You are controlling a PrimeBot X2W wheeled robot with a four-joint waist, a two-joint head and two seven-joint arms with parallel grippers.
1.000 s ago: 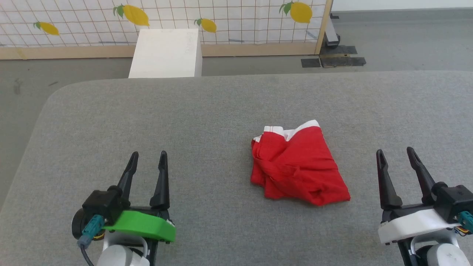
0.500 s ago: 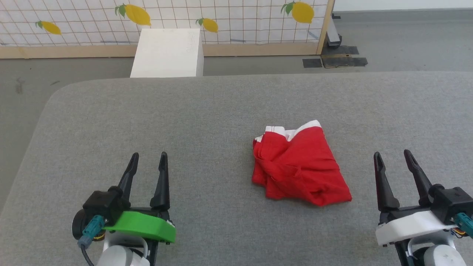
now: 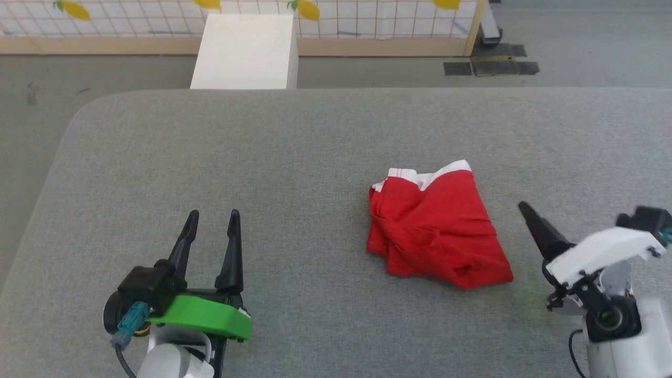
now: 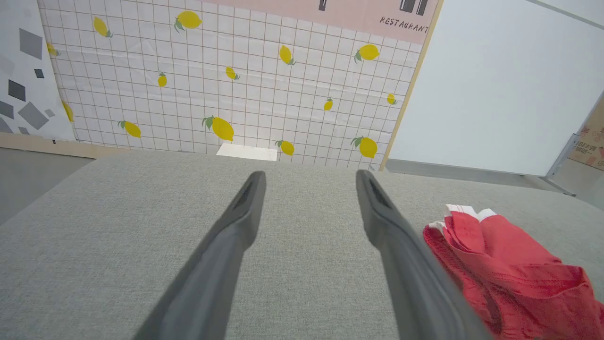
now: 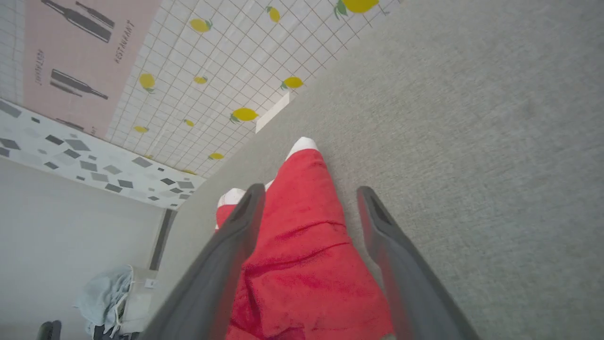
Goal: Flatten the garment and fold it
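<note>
The garment [image 3: 436, 231] is a pair of red shorts with white trim, lying crumpled on the grey padded table [image 3: 294, 147], right of centre. My left gripper [image 3: 213, 212] rests open at the lower left, well away from the garment, fingers pointing up the view. In the left wrist view its fingers [image 4: 309, 174] are spread over bare table and the garment [image 4: 500, 264] lies to their right. My right gripper [image 3: 530, 218] is rolled on its side just right of the garment, a short gap away. In the right wrist view its open fingers [image 5: 310, 190] frame the garment [image 5: 302, 236].
A white box [image 3: 245, 50] stands on the floor beyond the table's far edge, before a lemon-patterned screen [image 3: 367, 21]. Black floor mats [image 3: 491, 65] lie at the far right. Bare table stretches left of and behind the garment.
The head camera has tipped down slightly. My right arm has rolled onto its side and swung its fingers leftward toward the garment. The left gripper and the garment stay put.
</note>
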